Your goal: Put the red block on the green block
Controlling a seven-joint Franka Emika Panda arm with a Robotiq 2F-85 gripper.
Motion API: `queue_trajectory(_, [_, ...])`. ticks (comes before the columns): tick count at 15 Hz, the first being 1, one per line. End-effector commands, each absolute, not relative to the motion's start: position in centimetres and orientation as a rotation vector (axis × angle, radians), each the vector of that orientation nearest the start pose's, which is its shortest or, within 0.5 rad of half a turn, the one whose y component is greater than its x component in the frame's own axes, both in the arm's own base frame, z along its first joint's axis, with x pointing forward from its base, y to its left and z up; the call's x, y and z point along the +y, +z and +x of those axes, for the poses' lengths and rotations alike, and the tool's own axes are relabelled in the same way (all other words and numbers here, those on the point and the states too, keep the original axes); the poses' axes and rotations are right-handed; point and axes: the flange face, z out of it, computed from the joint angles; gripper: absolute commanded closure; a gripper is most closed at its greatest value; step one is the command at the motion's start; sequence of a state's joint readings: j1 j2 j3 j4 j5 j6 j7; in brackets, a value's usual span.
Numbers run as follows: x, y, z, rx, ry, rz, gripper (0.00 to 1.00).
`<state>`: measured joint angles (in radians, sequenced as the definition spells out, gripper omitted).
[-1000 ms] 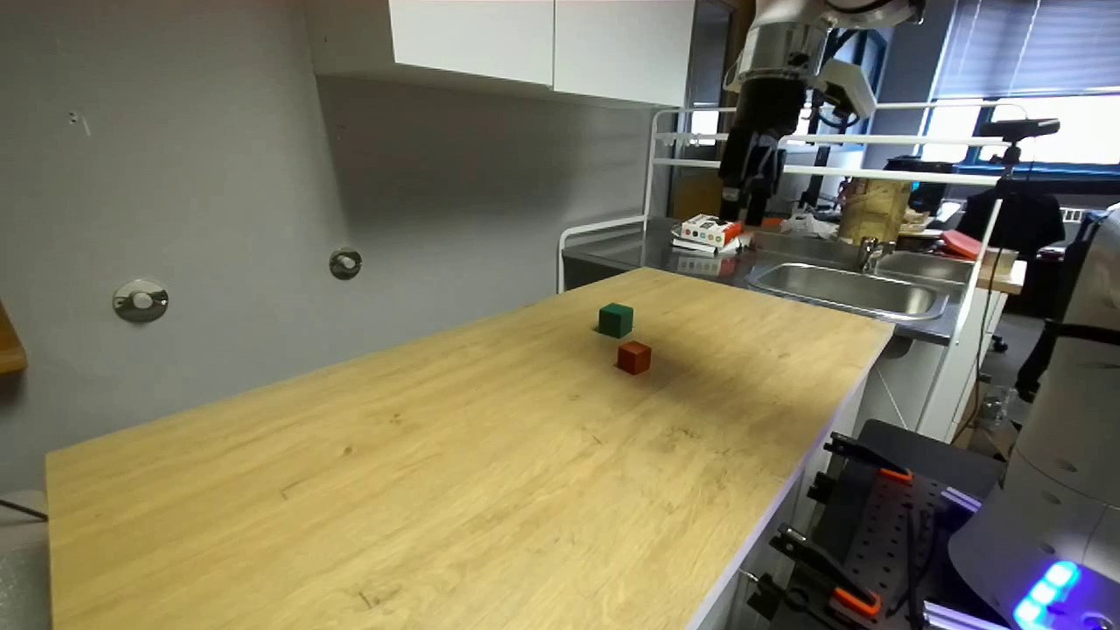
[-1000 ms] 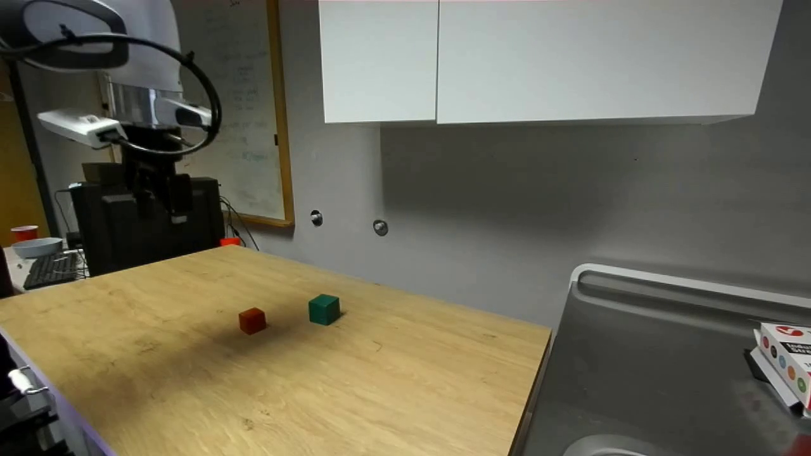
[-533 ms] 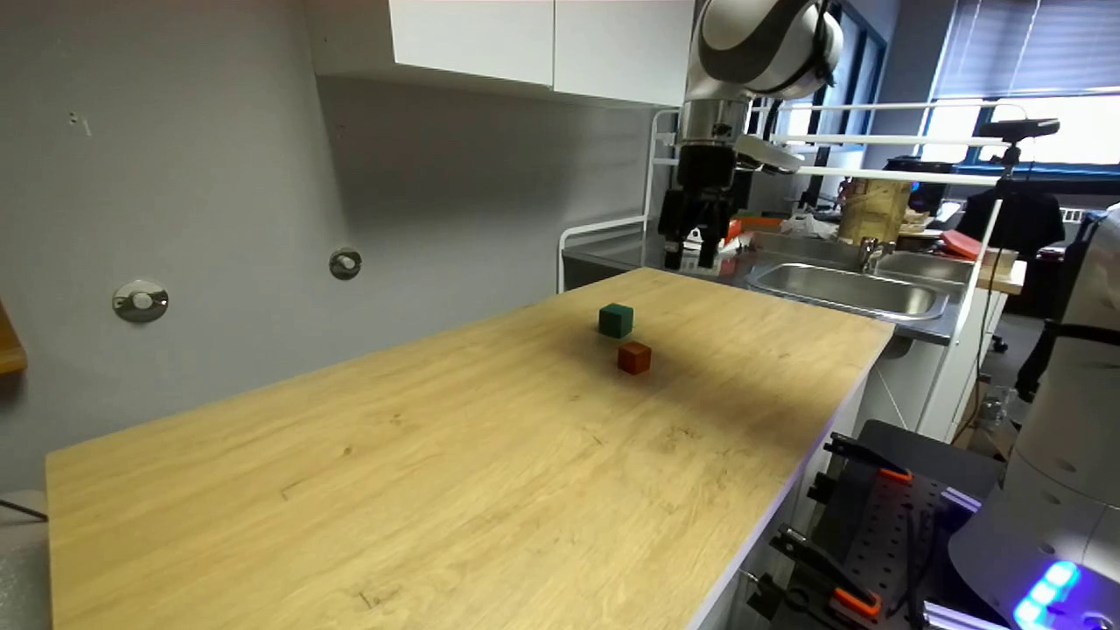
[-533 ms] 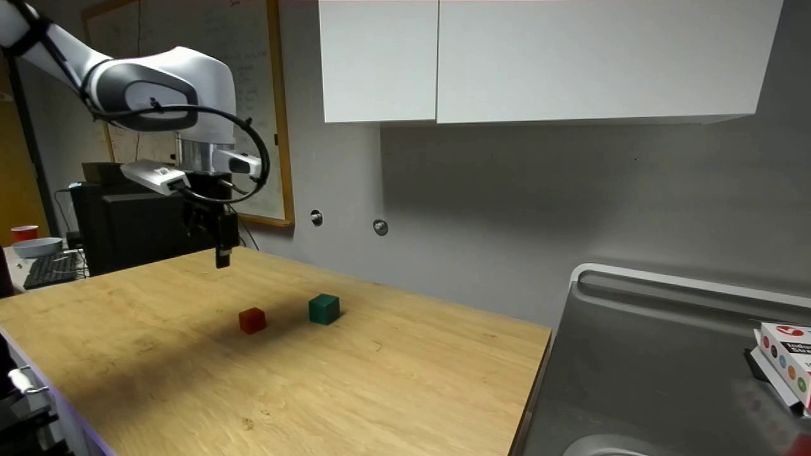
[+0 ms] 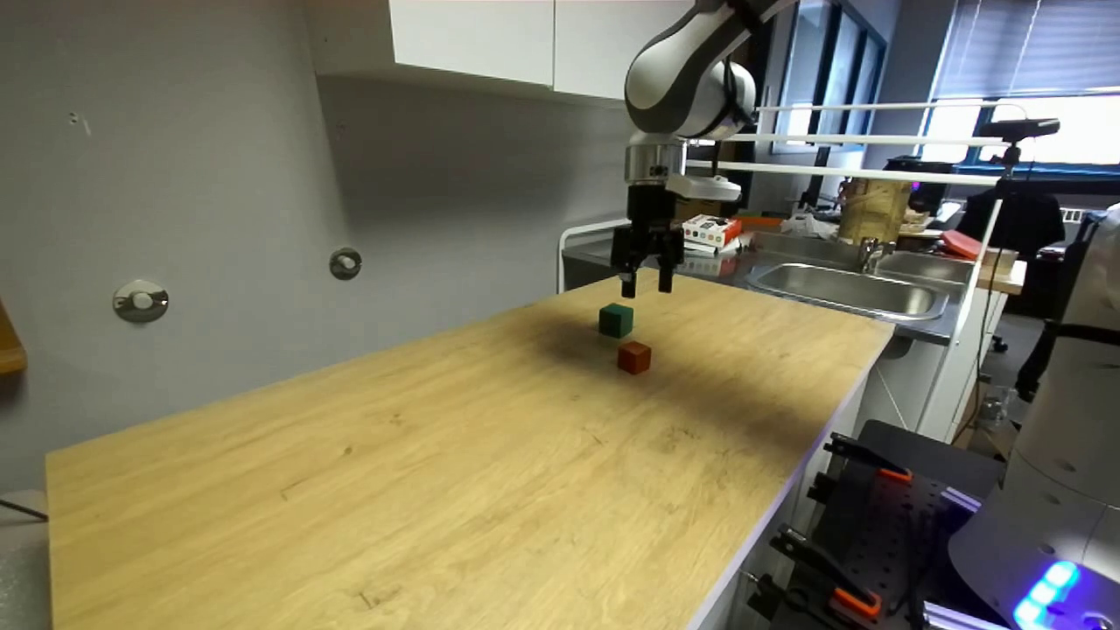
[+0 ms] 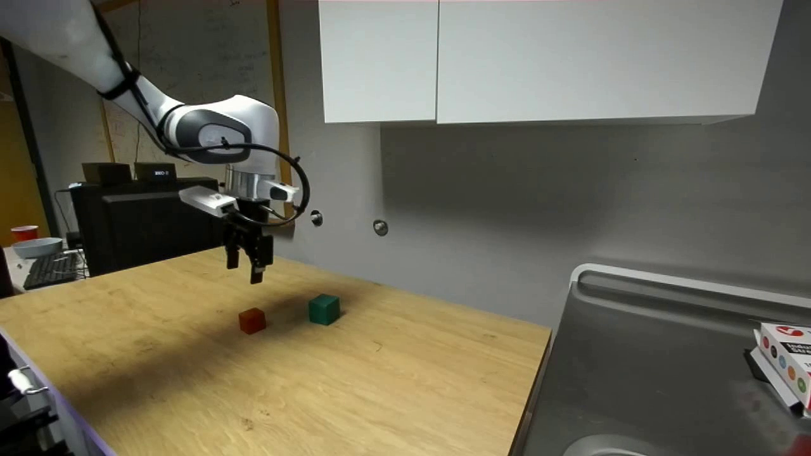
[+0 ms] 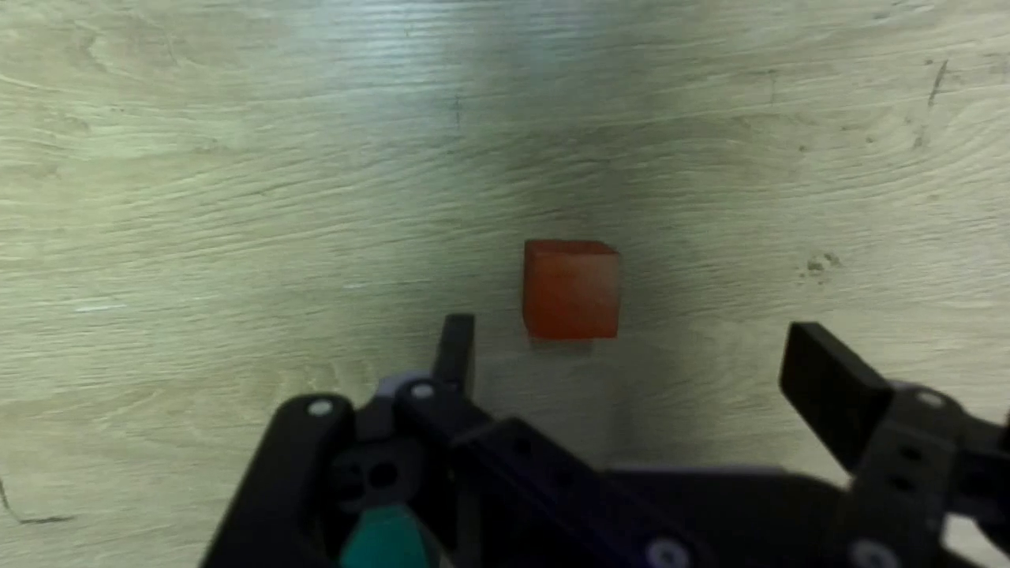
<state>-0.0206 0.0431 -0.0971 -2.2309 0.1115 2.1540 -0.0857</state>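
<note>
The red block (image 5: 634,358) sits on the wooden table, apart from the green block (image 5: 616,321). In an exterior view the red block (image 6: 252,321) is left of the green block (image 6: 324,310). My gripper (image 5: 647,289) is open and empty, pointing down above the table; it also shows in an exterior view (image 6: 245,272). In the wrist view the red block (image 7: 571,293) lies just beyond the gap of the open gripper (image 7: 631,331), nearer the left finger (image 7: 456,351). The green block (image 7: 387,540) is mostly hidden behind the left finger's linkage.
The wooden table (image 5: 420,472) meets a grey wall on its long side. A metal counter with a sink (image 5: 849,289) and a small box (image 5: 710,230) is beyond its end. White cabinets (image 6: 545,60) hang above. A monitor (image 6: 158,221) stands behind the table.
The arm has come down and across toward the blocks, with the gripper now lower and closer to them. Both blocks have stayed in place.
</note>
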Motion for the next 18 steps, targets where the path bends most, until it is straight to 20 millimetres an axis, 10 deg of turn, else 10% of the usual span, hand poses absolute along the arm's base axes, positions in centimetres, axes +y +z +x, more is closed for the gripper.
queue_trajectory(1, [-6.4,31.7,54.8,0.201,0.245,-3.007,0.0])
queue_trajectory(9, [-6.3,23.8,56.0,0.23,0.458,-2.963,0.0])
queue_trajectory(10, [-6.4,23.1,55.9,0.232,0.477,-2.961,0.25])
queue_trajectory(18, [-7.1,23.4,56.3,0.253,0.517,-2.966,0.8])
